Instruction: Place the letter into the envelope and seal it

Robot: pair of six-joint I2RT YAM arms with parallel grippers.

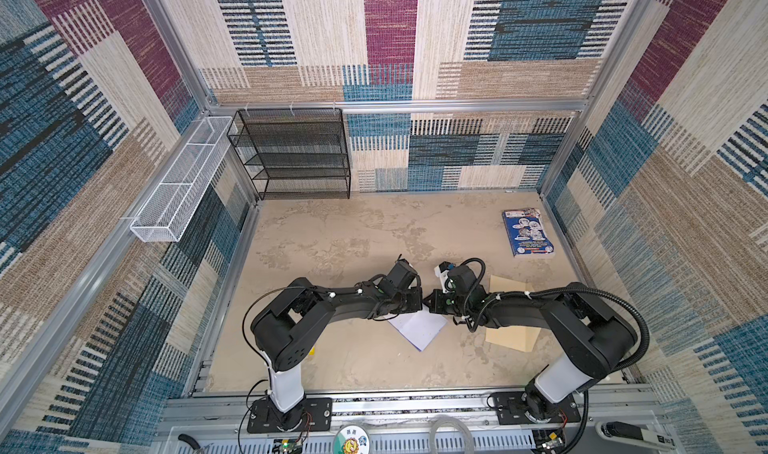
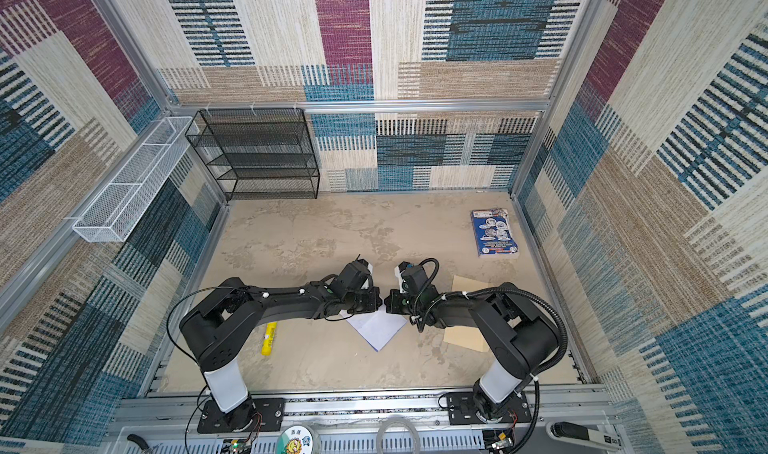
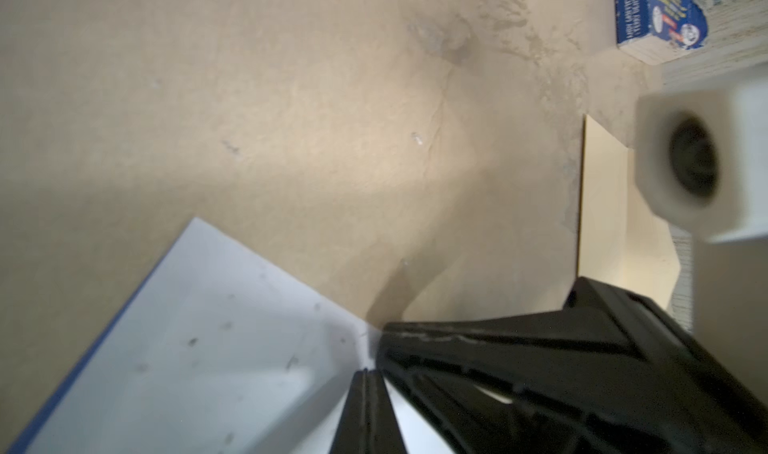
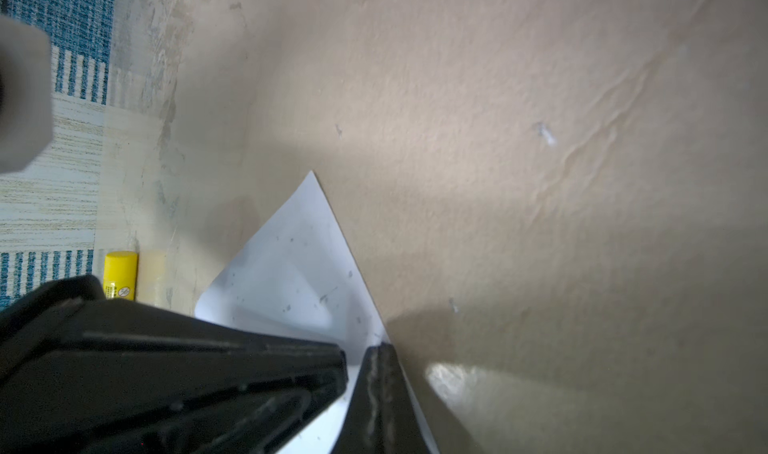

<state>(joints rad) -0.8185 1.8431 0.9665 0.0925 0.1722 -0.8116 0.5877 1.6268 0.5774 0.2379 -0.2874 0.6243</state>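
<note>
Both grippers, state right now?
Left gripper: jaws shut, pinching the letter at its edge.
Right gripper: jaws shut on the letter too.

I find the letter (image 1: 417, 330) (image 2: 379, 327) near the table's front middle, plain white back up and turned cornerwise. A thin blue line shows along one edge (image 3: 95, 348). Soft creases and dark specks mark its face (image 4: 299, 277). The envelope (image 1: 513, 336) (image 2: 464, 336) (image 3: 602, 206) is plain tan and flat. It lies just right of the letter, apart from it. My right arm (image 1: 519, 310) crosses its middle. The letter is not inside.
</note>
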